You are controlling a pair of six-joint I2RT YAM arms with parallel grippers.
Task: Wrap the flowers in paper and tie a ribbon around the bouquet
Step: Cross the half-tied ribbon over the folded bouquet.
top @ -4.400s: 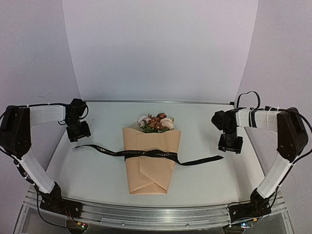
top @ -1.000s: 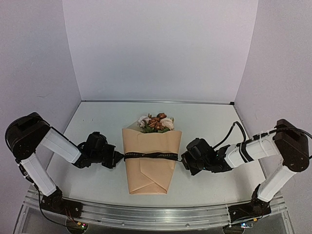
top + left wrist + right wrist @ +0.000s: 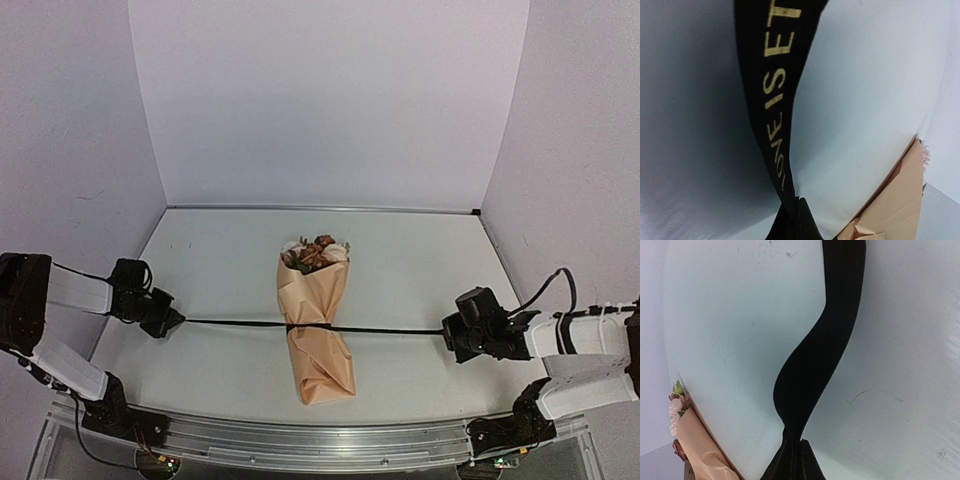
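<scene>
We think we are pulling the ribbon [image 3: 240, 323] tight around the bouquet [image 3: 318, 298] so that it sits snug. To do this well, we should pull both ends the same, one to each side, low and flat over the worktop [image 3: 420, 260], so the bouquet does not slide or roll. We should not tug too hard, or the paper [image 3: 325, 372] may get crushed and the thin ribbon may slip out of a hand. The ribbon should sit on the narrow middle of the bundle and not creep up to the flowers [image 3: 315, 250]. The left hand [image 3: 176, 321] is pressed together and pinches the left end of the ribbon. The right hand [image 3: 447, 334] is pressed together too and pinches the right end. The ribbon runs in one straight, tight line from hand to hand. The bouquet lies in the middle of the worktop, between the two hands and well apart from both, with its flowers at the far end. The ribbon squeezes the paper thin where it goes around. We cannot tell if a knot is there yet.
</scene>
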